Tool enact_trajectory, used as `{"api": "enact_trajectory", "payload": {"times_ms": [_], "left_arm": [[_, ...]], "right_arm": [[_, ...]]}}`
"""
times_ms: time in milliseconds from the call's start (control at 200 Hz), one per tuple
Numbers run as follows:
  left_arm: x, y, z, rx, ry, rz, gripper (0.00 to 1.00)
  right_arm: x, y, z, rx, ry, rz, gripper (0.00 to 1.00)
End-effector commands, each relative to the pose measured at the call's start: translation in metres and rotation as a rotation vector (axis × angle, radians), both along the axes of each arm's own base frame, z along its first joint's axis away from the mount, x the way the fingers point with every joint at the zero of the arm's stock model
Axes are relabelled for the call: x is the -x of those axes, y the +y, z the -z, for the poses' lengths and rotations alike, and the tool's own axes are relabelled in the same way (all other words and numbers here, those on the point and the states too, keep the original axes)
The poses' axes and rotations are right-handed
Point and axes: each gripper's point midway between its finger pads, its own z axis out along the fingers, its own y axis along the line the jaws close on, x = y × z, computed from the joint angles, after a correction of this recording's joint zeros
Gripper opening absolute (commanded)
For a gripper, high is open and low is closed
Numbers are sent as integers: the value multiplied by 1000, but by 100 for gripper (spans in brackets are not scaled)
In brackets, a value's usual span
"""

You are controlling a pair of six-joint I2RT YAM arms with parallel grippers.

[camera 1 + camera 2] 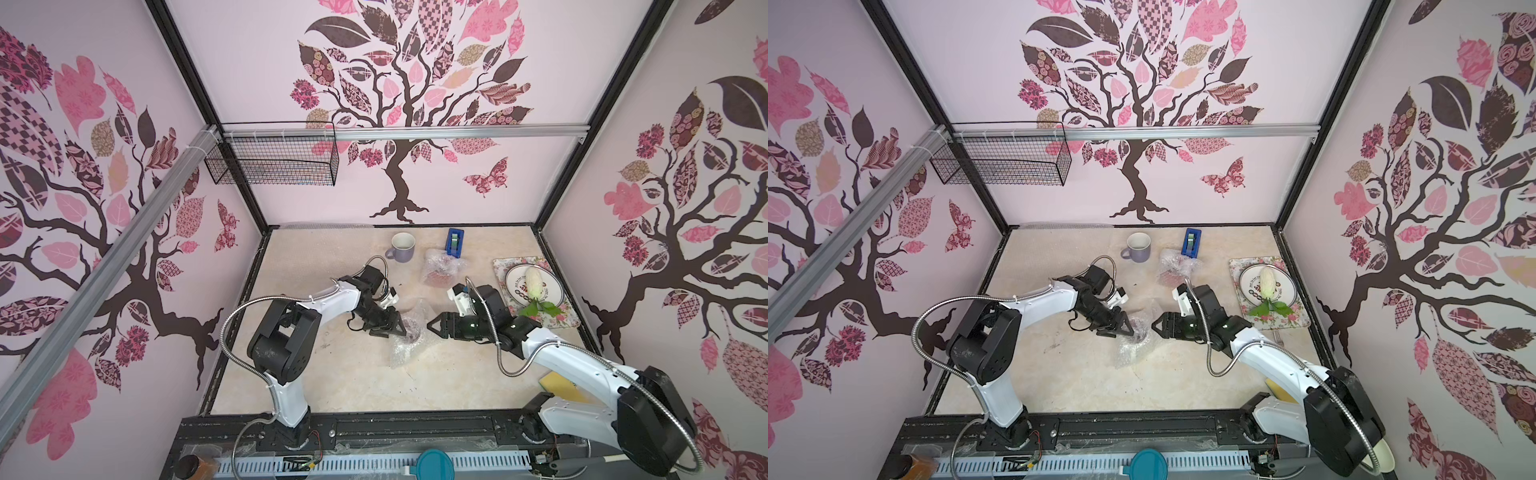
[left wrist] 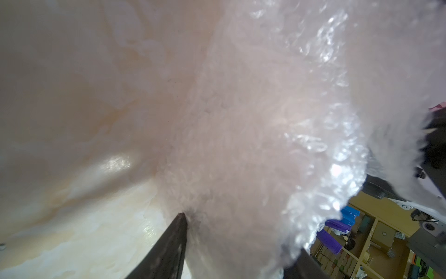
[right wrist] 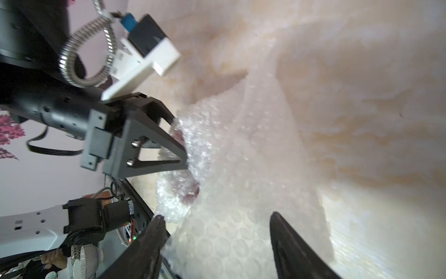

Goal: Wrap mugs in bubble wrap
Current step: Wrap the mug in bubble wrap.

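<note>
In both top views a mug bundled in bubble wrap (image 1: 412,332) (image 1: 1140,328) lies mid-table, showing dark red through the plastic. My left gripper (image 1: 401,330) (image 2: 241,233) is shut on this bundle, with one finger on each side of it. A loose tail of bubble wrap (image 1: 405,351) (image 3: 241,157) trails toward the front. My right gripper (image 1: 429,326) (image 3: 216,215) faces the bundle from the right, jaws apart, with wrap lying between them unpinched. A lavender mug (image 1: 402,247) stands bare at the back. Another wrapped red mug (image 1: 439,270) lies near it.
A blue tape dispenser (image 1: 456,242) stands at the back. At the right, a floral tray (image 1: 569,320) carries a plate (image 1: 550,291) with a corn cob. A wire basket (image 1: 270,162) hangs on the back wall. A yellow sponge (image 1: 557,384) lies under the right arm.
</note>
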Motion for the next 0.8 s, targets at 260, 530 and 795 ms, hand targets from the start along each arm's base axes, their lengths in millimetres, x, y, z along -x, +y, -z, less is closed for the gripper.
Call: {"api": "enact_trajectory", "payload": {"times_ms": [260, 530, 795], "left_arm": [[-3, -5, -3, 5, -6, 6, 53], [-8, -7, -17, 25, -31, -2, 52], [-9, -10, -42, 90, -70, -49, 51]], "right_arm": [[-12, -20, -6, 71, -39, 79, 55], [-18, -13, -29, 53, -66, 56, 2], [-29, 54, -91, -302, -21, -25, 0]]}}
